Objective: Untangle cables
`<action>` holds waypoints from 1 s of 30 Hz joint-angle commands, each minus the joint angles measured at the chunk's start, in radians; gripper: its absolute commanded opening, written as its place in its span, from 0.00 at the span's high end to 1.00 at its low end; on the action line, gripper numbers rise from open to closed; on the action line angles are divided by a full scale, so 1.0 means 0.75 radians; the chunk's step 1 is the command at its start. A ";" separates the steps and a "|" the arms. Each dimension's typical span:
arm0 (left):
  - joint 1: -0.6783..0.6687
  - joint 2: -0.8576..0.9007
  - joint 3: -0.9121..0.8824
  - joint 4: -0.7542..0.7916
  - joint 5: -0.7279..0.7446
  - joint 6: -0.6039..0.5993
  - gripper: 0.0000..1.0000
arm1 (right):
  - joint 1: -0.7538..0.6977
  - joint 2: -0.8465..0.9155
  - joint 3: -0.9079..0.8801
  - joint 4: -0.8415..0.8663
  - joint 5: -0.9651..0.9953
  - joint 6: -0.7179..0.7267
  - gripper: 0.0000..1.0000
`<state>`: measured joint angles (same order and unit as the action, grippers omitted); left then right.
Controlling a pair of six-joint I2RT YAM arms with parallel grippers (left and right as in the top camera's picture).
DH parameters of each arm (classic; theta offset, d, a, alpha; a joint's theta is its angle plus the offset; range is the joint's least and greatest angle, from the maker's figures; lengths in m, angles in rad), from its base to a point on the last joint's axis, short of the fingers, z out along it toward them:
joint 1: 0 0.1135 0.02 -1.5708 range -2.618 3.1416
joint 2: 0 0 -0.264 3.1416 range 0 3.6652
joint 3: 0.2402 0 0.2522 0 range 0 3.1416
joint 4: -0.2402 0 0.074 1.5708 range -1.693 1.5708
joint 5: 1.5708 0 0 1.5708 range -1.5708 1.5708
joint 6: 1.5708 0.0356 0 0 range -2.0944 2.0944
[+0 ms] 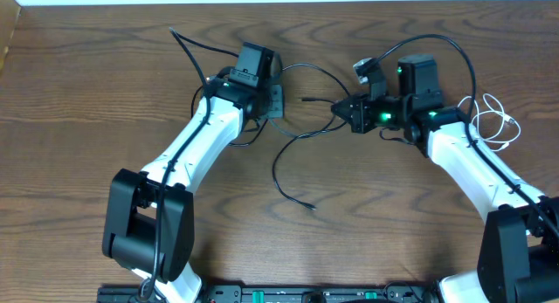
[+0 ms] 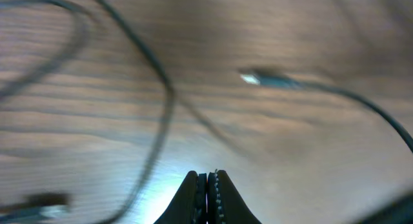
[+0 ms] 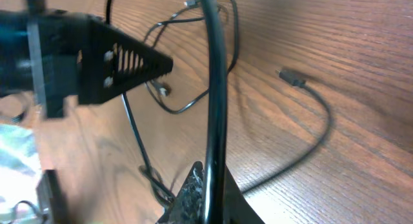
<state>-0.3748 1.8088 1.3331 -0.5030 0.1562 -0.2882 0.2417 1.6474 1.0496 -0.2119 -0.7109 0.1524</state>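
The black cable (image 1: pixel 284 150) lies in loops across the middle of the table, with one plug end (image 1: pixel 310 205) toward the front. My right gripper (image 1: pixel 342 111) is shut on this black cable (image 3: pixel 216 88), which rises straight up from its jaws (image 3: pixel 210 169). Another plug end (image 3: pixel 290 77) lies on the wood between the grippers. My left gripper (image 1: pixel 278 105) is shut just left of the right one, and nothing shows between its fingers (image 2: pixel 208 175). Blurred black cable (image 2: pixel 164 101) and a plug (image 2: pixel 255 77) lie beyond its tips. The white cable (image 1: pixel 500 120) lies bunched at the far right.
The brown wooden table (image 1: pixel 393 216) ends at a pale edge along the top. A thick black arm cable (image 1: pixel 458 54) arches over the right arm. The left gripper's shut fingers (image 3: pixel 164 66) point in from the left in the right wrist view, above a small twist of cable (image 3: pixel 158 182).
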 commanded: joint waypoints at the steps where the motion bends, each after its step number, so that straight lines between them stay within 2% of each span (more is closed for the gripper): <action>1: -0.038 -0.013 0.004 -0.026 0.156 -0.001 0.93 | 0.055 -0.030 0.002 -0.001 0.160 -0.025 0.99; 6: -0.073 -0.013 0.004 -0.027 0.166 0.008 0.93 | 0.110 -0.028 0.002 0.024 0.355 -0.002 0.98; 11: -0.076 -0.013 0.004 -0.027 0.167 0.008 0.93 | 0.139 0.005 0.002 0.061 0.509 0.046 0.80; 14: -0.076 -0.013 0.004 -0.027 0.168 0.009 0.92 | 0.141 0.050 0.002 0.122 0.522 0.069 0.76; 19: -0.075 -0.013 0.004 -0.027 0.224 0.038 0.93 | 0.141 0.157 0.002 0.263 0.585 0.149 0.80; 22: -0.075 -0.013 0.004 -0.027 0.222 0.044 0.92 | 0.141 0.218 0.002 0.308 0.694 0.166 0.97; 23: -0.073 -0.013 0.005 -0.029 0.205 0.043 0.93 | 0.140 0.226 0.002 0.305 0.756 0.166 0.99; 27: -0.050 -0.014 0.005 -0.109 -0.099 0.040 0.93 | 0.123 0.214 0.002 0.225 1.132 0.158 0.99; 30: -0.026 -0.034 0.006 -0.187 -0.329 0.008 0.93 | 0.101 0.204 0.002 0.168 1.412 0.074 0.99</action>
<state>-0.4202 1.8088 1.3331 -0.6022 0.1432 -0.2729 0.3374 1.8187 1.0496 -0.0673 0.0547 0.2508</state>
